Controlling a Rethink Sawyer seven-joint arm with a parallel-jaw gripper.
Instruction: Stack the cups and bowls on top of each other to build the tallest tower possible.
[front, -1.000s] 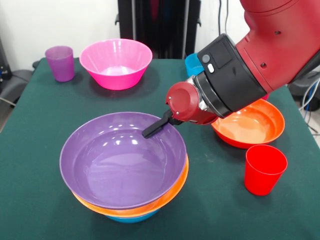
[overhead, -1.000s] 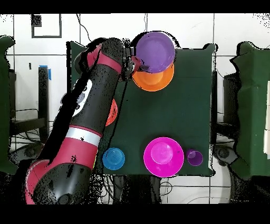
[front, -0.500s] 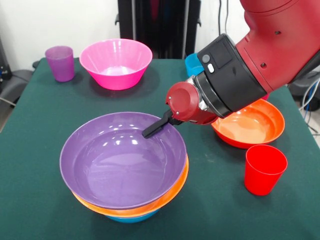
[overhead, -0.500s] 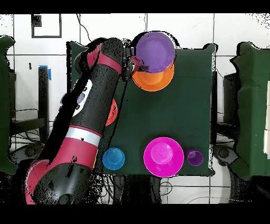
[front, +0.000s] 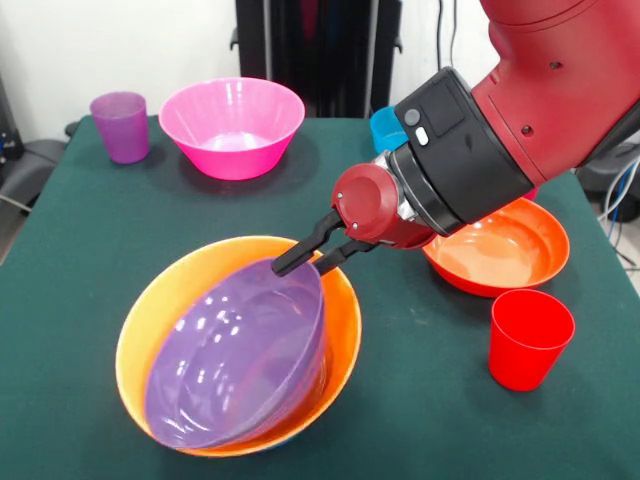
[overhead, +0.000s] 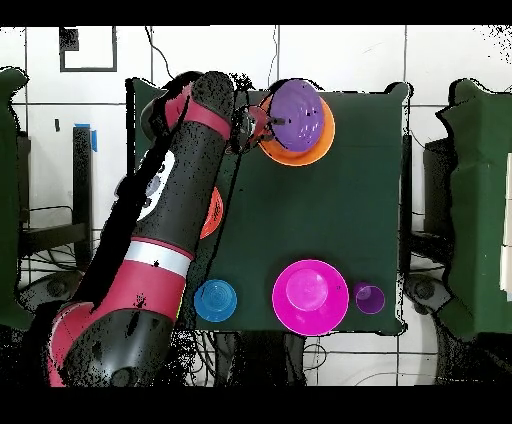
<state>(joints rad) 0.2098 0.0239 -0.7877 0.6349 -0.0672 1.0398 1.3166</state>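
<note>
Writing: you will find no label, brand or lettering that can be read on any bowl, cup or the arm.
Change: half a second ago the purple bowl (front: 235, 365) sat level and covered the orange bowl (front: 180, 275) under it; now you see it tipped steeply, its far rim raised, its low side down inside the orange bowl, whose inner wall is bared on the left and far sides. The blue bowl that showed beneath the stack earlier is hidden now.
Gripper: the gripper (front: 310, 256) has its two black fingers parted a little, with the raised rim of the purple bowl between them; you cannot tell for sure whether they pinch it.
Tower: the purple and orange bowls stand at the near left of the green table (front: 80, 250).
Others: pink bowl (front: 232, 125) and purple cup (front: 120, 126) far left, well apart from the stack; second orange bowl (front: 505, 250) right, behind the arm; red cup (front: 530, 338) near right, upright; a blue cup (front: 385, 128) peeks out behind the wrist.
</note>
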